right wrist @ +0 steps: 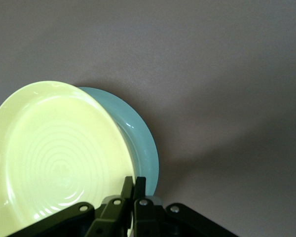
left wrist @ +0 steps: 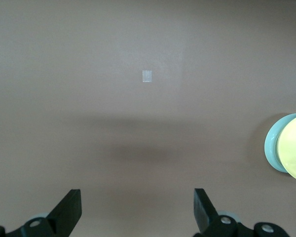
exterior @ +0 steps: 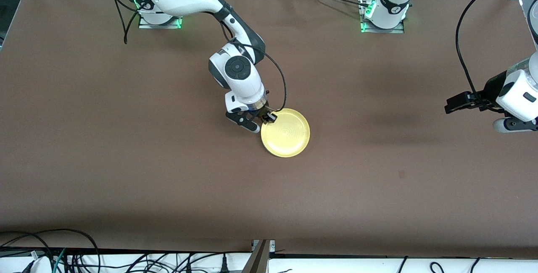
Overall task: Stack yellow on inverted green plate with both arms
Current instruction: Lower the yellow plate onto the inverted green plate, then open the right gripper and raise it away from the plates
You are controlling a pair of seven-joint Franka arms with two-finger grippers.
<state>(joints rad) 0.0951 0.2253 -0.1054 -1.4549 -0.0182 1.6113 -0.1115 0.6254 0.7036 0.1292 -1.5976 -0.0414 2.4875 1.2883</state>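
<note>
The yellow plate [exterior: 286, 133] lay nearest the camera of all the task's things, just below the middle of the front view on the brown table [exterior: 126, 159], right side up with its ringed inner face showing. It sat on the green plate [right wrist: 147, 153], which the front view hid almost wholly beneath it; both wrist views showed only a pale mint crescent of it peeping out along one edge, so whether it was inverted could not be told from here. The yellow plate seemed slightly tilted and offset, likely because it was being set down while gripped at one edge only.

The right gripper [exterior: 269, 117], at the plate's upper left edge in the front view, had its fingers pinched tight on the yellow rim, probably to steer the plate into line before release. The left gripper [exterior: 456, 104], at the right edge of the front view and high above bare table, had its fingers [left wrist: 69, 210] spread as wide as they went and held nothing; that arm waited, well apart from the stack.

Counted: one yellow plate, one green plate, two arms, and one small pale mark [left wrist: 147, 75] on the table
</note>
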